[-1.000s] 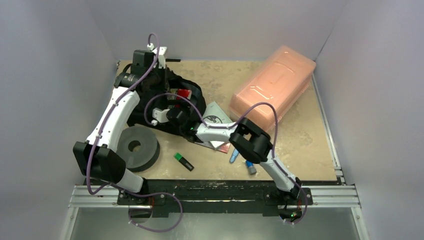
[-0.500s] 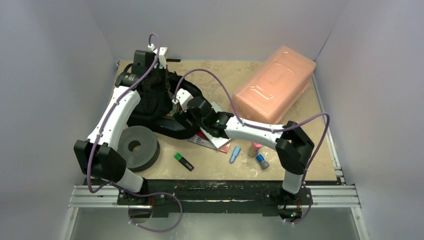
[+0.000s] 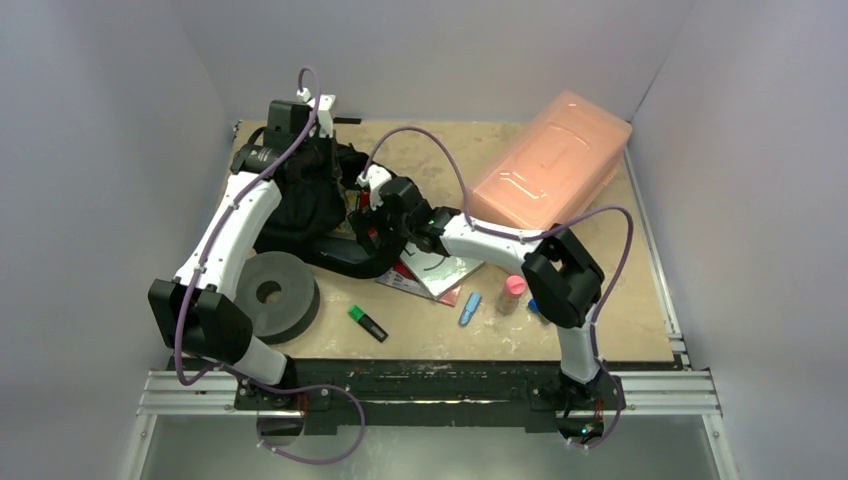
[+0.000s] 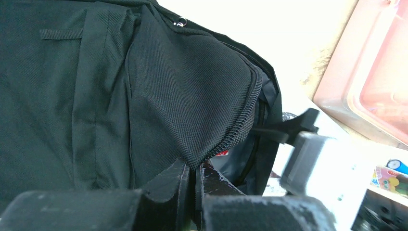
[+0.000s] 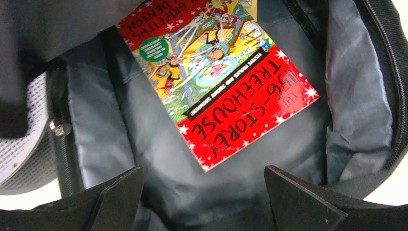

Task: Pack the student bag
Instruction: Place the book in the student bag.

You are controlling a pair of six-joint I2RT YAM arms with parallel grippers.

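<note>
The black student bag (image 3: 310,215) lies at the back left of the table with its main zip open. My left gripper (image 4: 196,166) is shut on the bag's fabric edge (image 4: 211,96) beside the zipper and holds the flap up. My right gripper (image 5: 202,169) is open and empty. It hovers over the opening (image 3: 372,212) and looks down into the grey lining (image 5: 159,159). A red picture book (image 5: 226,96) lies inside the bag, beyond the open fingers (image 5: 120,192).
A translucent pink box (image 3: 548,175) stands at the back right. A dark grey foam ring (image 3: 272,293) lies at the front left. A green highlighter (image 3: 367,322), a blue pen-like item (image 3: 469,308), a pink-capped bottle (image 3: 514,287) and flat books (image 3: 435,272) lie at the front.
My right gripper has shifted a little toward the front over the bag's opening, and its elbow has swung right. The left gripper has kept its hold.
</note>
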